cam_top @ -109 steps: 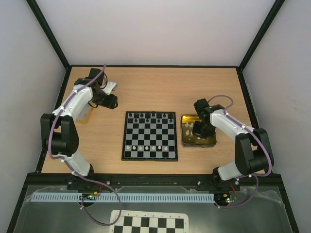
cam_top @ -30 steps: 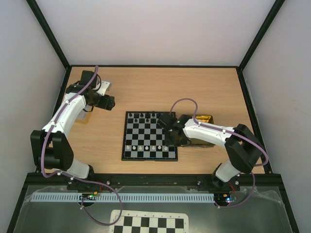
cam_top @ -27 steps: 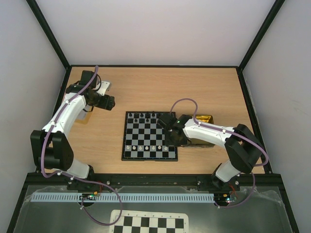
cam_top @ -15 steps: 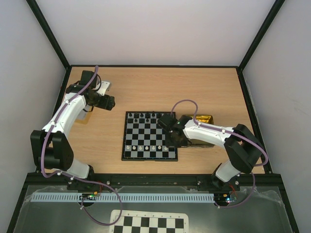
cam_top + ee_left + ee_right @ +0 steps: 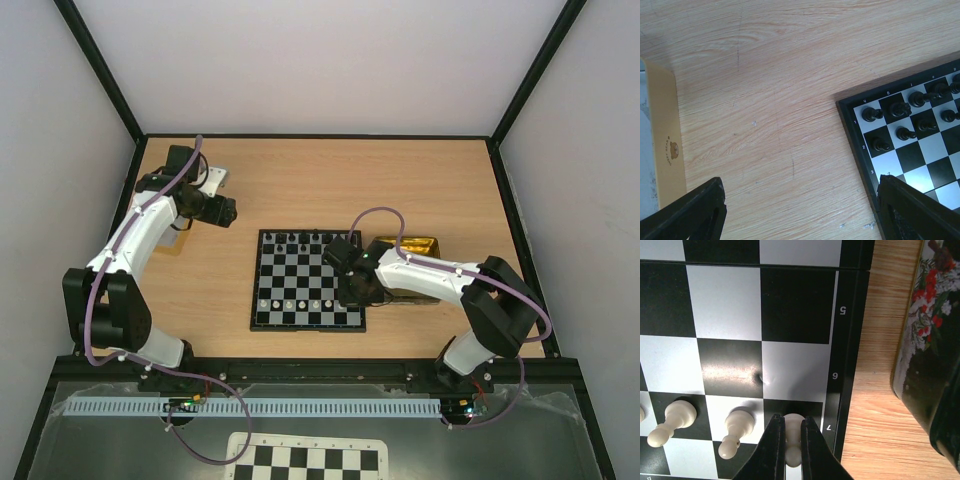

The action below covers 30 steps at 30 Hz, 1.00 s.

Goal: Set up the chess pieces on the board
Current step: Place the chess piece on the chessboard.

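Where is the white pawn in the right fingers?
Right wrist view, bottom centre: the white pawn is pinched in the right gripper at the row-7 edge square of the board, right of two standing pawns.

glossy board (image 5: 725, 300), smooth cream plastic pawn (image 5: 793, 424), matt wood-grain table (image 5: 765, 100).

cream pawns (image 5: 735, 432) upright on framed board (image 5: 725, 300)

Right pincer (image 5: 792, 422) grips a white pawn (image 5: 793, 452), one finger on each side. The pawn is at the dark square by the board's (image 5: 849, 315) black frame, in the row marked 7. A second pawn (image 5: 735, 435) and a third pawn (image 5: 672, 422) stand in the same row. A flowered tin (image 5: 925, 340) sits on the wooden desk (image 5: 875, 410) near the board.
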### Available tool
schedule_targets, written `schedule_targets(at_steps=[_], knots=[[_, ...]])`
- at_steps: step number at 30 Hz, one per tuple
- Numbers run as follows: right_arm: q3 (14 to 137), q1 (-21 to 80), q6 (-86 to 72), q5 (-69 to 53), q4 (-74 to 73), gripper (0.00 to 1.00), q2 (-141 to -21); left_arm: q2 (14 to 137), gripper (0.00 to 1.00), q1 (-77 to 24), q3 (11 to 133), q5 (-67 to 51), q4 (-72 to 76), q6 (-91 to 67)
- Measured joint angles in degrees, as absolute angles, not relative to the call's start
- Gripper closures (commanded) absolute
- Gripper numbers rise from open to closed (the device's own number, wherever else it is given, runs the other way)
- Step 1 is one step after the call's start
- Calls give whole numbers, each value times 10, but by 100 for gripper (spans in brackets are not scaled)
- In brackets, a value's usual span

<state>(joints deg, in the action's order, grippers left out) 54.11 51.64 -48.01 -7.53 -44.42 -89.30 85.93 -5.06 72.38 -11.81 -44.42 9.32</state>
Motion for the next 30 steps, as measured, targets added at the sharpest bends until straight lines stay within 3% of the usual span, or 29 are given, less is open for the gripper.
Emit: schedule_targets(at_steps=[15,23,30], knots=[[535,519,-487,-76,-443,98,-893,859,17,-51,724,-120,-444,93],[534,522,-491,-79,-442,85,-893,859,17,-51,724,-120,-444,93],[534,522,-491,-80,-441,84,-893,859,17,-51,724,-120,-444,93]])
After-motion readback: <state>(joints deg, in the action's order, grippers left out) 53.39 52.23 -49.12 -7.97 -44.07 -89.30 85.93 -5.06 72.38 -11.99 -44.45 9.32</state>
